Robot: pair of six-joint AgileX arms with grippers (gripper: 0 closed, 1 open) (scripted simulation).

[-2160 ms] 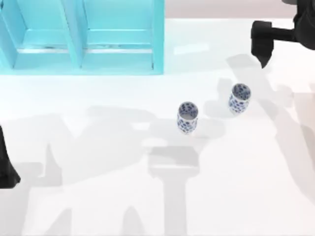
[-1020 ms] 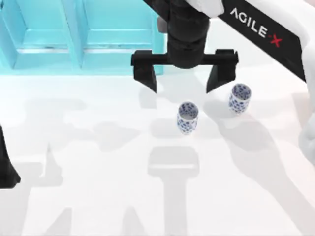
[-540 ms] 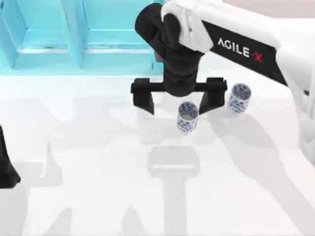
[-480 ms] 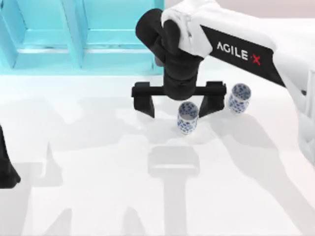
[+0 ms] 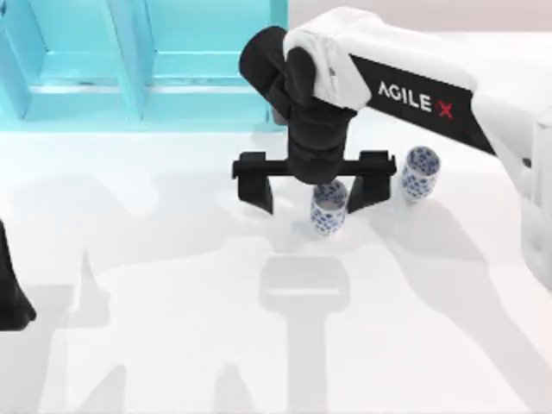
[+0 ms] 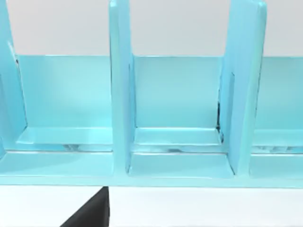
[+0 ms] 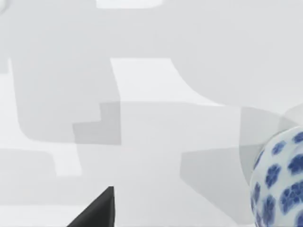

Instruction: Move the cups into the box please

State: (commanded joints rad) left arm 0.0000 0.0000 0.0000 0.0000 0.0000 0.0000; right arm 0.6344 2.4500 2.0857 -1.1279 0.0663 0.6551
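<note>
On white table [image 5: 172,345], right gripper [image 5: 312,188] jaws wide astride near cup [image 5: 329,210], box [image 5: 155,95] behind.

white blue-flowered glazed cylindrical cups [image 5: 329,210] [image 5: 420,173]: smooth, ceramic-looking | turquoise straight-walled divided box [image 6: 120,94]: smooth painted look, soft sheen | white table [image 5: 172,345]: matt, smooth | black right gripper [image 5: 312,197]: matt plastic look | white arm shell [image 5: 405,69]: smooth, slight gloss

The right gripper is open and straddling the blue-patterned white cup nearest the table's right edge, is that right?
Not quite. The top view shows the open right gripper straddling the other blue-patterned white cup, the one nearer the table's middle. The cup by the right edge stands apart, outside its fingers.
</note>
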